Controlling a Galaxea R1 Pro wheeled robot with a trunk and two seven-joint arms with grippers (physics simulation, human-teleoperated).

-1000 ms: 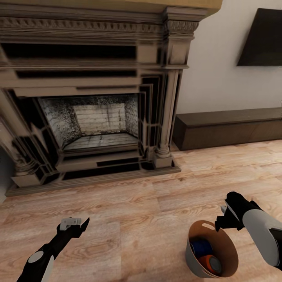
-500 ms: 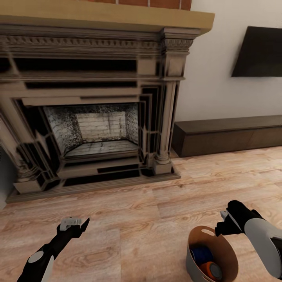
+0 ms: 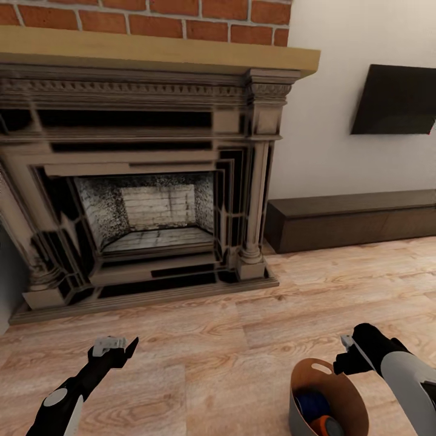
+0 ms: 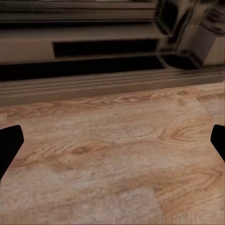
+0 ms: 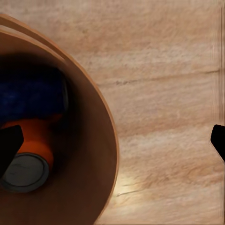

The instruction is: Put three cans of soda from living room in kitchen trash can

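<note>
Fig.: head view, living rm, facing the carved fireplace [image 3: 145,200] w/ brick chimney [image 3: 145,15] above; wall TV [image 3: 393,100] and low cabinet [image 3: 357,218] to my right.

My right jaws [image 3: 345,357] hang just above the rim of the trash can [image 3: 339,387], which stands on the wood floor [image 3: 230,339]. Wrist view: the fingers sit wide apart, nothing between them, one tip over the bin's mouth, the other over bare floor.

Inside the bin: an orange soda can [image 5: 33,150] w/ grey top, lying against a dark blue soda can [image 5: 30,96]. A third can I cannot make out.

My left jaws [image 3: 115,346] hover over bare floor near the hearth, apart and empty.

Step in hand, as I judge it: gripping the bin to carry it to the kitchen. To do it well: straddle the rim wall w/ one finger inside, one outside, clamp squarely, lift level so the cans don't tip out.
</note>
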